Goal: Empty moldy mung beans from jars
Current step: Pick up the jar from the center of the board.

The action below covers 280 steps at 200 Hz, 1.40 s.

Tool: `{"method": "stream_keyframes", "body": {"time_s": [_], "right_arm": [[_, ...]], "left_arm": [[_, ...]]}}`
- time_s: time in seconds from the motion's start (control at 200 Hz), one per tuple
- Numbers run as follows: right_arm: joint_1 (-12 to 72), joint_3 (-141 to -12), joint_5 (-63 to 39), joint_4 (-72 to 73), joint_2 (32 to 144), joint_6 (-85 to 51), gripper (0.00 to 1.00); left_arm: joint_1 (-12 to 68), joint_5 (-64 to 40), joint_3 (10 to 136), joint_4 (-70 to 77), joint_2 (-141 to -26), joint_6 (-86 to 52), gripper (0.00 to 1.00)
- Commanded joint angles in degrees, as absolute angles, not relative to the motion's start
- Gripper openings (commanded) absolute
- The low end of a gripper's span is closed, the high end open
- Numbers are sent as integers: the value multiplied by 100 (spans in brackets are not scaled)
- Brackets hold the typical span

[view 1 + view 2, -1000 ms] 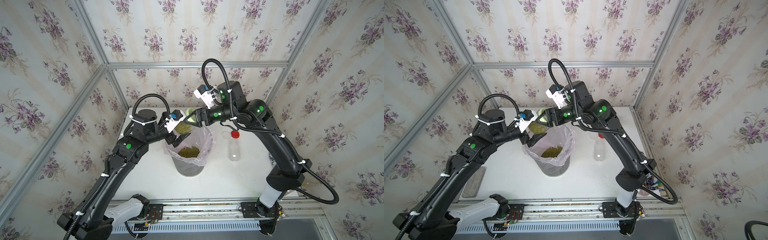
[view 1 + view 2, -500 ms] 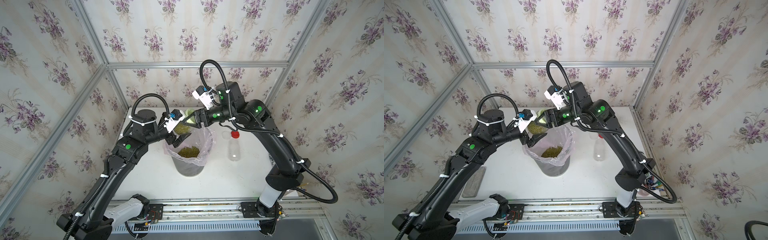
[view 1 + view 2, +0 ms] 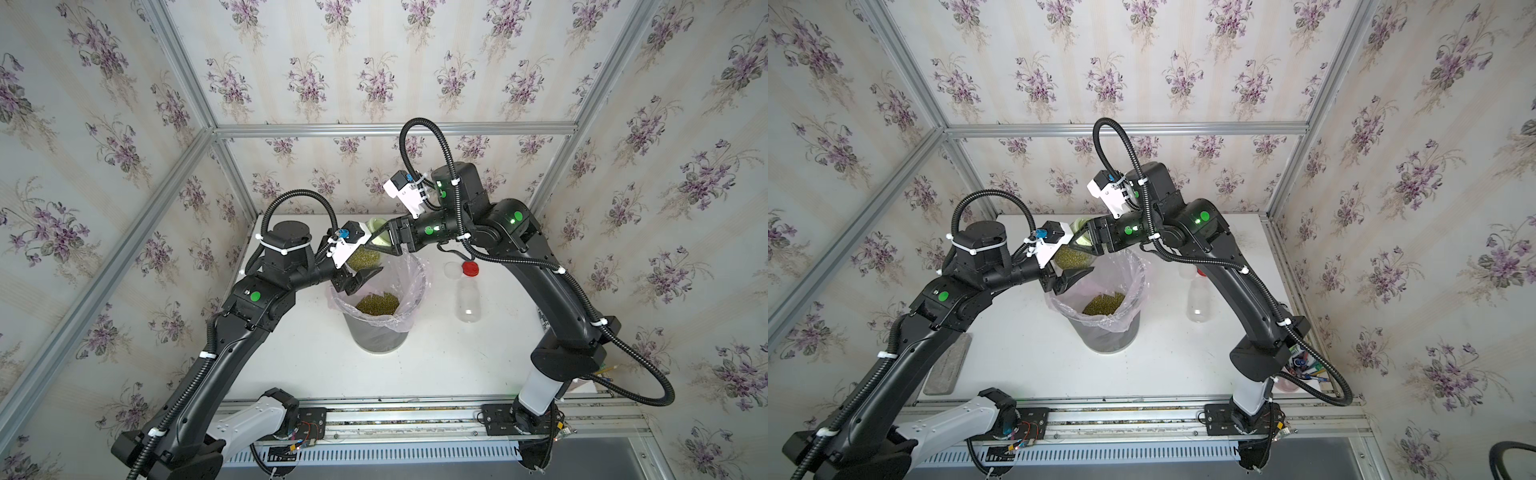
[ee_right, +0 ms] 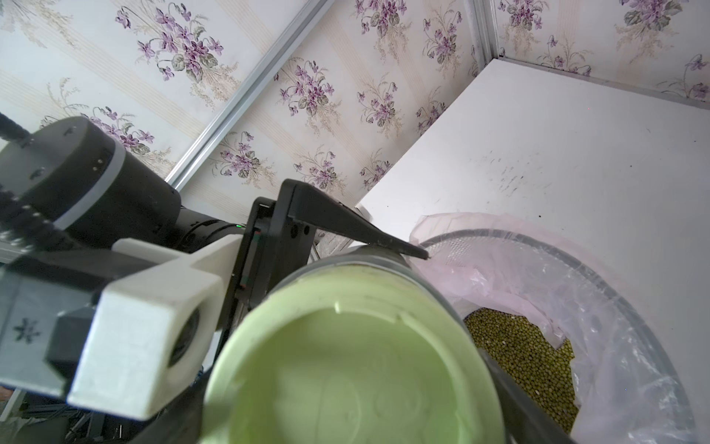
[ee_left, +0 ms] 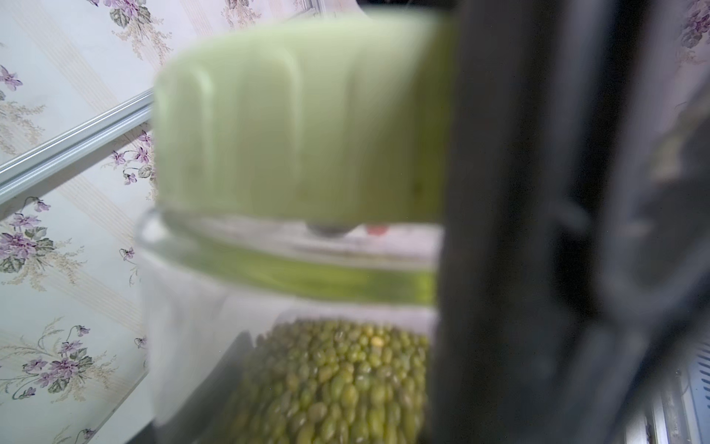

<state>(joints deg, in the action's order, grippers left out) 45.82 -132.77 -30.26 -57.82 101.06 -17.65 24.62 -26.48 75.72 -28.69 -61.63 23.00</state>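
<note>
jar: clear cylindrical jar (image 3: 1076, 258) full of olive-green mung beans (image 5: 338, 384), pale green screw lid (image 4: 345, 365) on; above back rim of grey pink-lined bin (image 3: 376, 338), mid-worktop (image 3: 457, 365)
right gripper (image 3: 379, 240): clamped on lid
left gripper (image 3: 362, 268): flanks jar body, grip unclear
risk: weak body grip while unscrewing, jar drops, beans spill

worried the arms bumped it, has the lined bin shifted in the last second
No. In a top view the bin keeps its place beside the empty jar and red lid, same gap as before.

Both arms arch inward, wrists meeting above the counter (image 3: 436, 365). The right gripper (image 3: 375, 239) clamps a jar (image 3: 366, 255) by the lid; the left gripper's (image 3: 361, 266) fingers (image 3: 368, 274) flank its body.
</note>
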Motion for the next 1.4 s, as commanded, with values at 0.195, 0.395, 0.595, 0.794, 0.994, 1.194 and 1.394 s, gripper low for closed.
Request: {"method": "stream_keyframes", "body": {"time_s": [0.195, 0.395, 0.595, 0.794, 0.994, 1.194, 1.394], "right_arm": [[4597, -13118, -3341, -5500, 9984, -1680, 48], [4582, -13051, -3260, -5566, 9950, -1626, 48], [4553, -12844, -3302, -5446, 9875, -1641, 47], [4540, -12639, -3578, -5173, 9792, -1745, 47], [4491, -12645, -3507, -5211, 9800, -1757, 61], [4498, -12648, -3550, -5168, 9800, -1750, 70], [4498, -12661, -3538, -5146, 9780, -1740, 79]], "left_arm": [[2452, -2650, 7622, -2609, -6118, 2180, 64], [2453, -2633, 7542, -2447, -5977, 2115, 46], [2452, -2645, 7497, -2339, -5950, 2036, 42], [2445, -2680, 7497, -2294, -5959, 2011, 31], [2452, -2729, 7488, -2259, -5939, 2012, 22], [2452, -2755, 7481, -2241, -6007, 2009, 13], [2452, -2697, 7488, -2215, -6056, 1967, 8]]}}
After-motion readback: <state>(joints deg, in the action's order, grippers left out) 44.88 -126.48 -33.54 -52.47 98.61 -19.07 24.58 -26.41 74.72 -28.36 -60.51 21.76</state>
